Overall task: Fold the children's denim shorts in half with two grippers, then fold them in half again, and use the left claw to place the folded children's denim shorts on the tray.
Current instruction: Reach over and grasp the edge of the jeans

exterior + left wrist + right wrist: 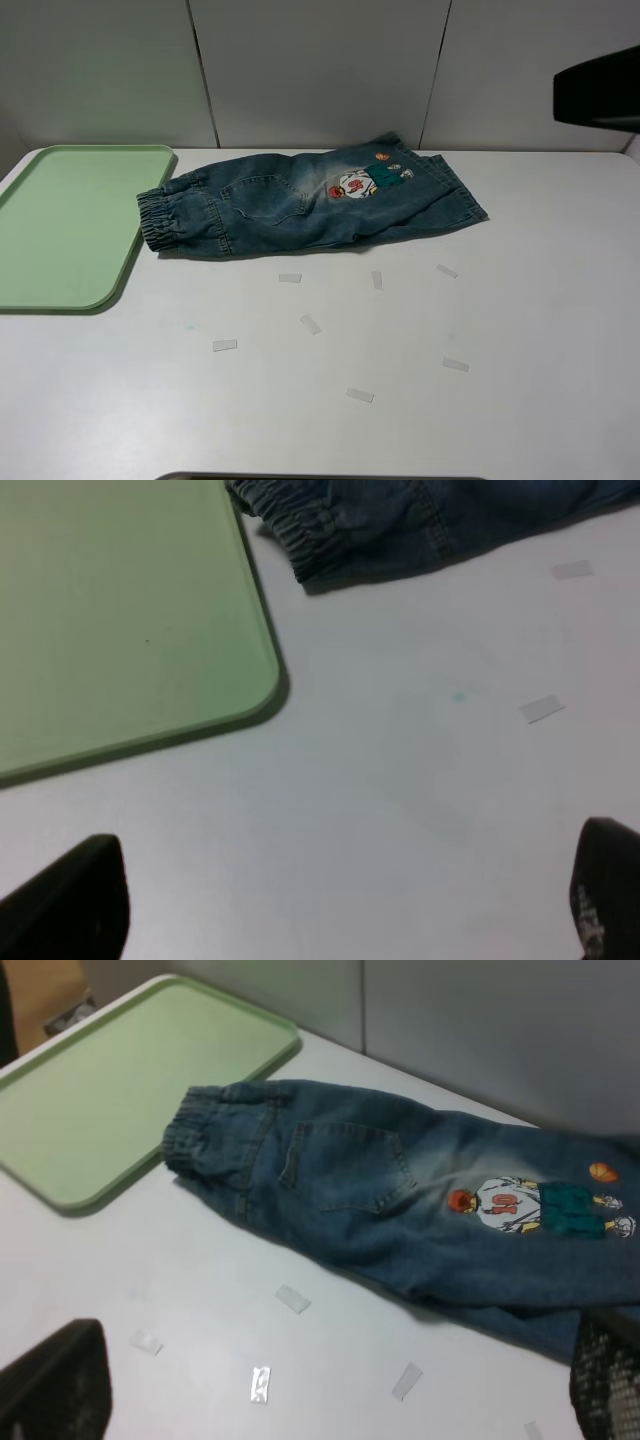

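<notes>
The left claw and right gripper are released, empty. I think they should pinch the denim shorts evenly at the hem, far from the tray.

Tray: set on the table at the back-left corner.
Shorts: folded in half along the back edge, waistband just beside the tray's right rim.
Tape strips: scattered before the shorts, mid-table.

Pale grey wall panels ran across the top of the frame, split by dark vertical seams; below, a white counter, evenly lit.
</notes>
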Controlling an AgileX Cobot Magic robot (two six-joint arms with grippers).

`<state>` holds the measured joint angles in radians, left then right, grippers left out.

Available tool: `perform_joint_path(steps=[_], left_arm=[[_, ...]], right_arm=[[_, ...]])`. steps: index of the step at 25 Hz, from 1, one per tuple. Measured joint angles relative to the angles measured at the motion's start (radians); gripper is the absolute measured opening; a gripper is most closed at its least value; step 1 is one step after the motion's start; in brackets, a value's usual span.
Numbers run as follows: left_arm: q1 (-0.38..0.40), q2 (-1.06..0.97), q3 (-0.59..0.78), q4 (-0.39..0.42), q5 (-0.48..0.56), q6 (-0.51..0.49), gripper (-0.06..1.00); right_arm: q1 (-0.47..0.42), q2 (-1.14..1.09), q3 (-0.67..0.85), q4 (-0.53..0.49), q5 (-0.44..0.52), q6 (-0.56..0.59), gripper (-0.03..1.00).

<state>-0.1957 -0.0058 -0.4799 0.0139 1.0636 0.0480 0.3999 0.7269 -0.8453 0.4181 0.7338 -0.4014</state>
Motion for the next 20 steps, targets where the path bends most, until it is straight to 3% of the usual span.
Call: perform_joint_path(steps=[11,20], left_arm=[[0.0,0.0,0.0,0.0,0.0,0.0,0.87],[0.0,0.0,0.0,0.0,0.0,-0.003,0.87]], right_arm=[[-0.007,0.36,-0.004,-0.001,-0.136,-0.022,0.69],[-0.118,0.788,-0.279,-0.085,-0.118,-0.036,0.69]])
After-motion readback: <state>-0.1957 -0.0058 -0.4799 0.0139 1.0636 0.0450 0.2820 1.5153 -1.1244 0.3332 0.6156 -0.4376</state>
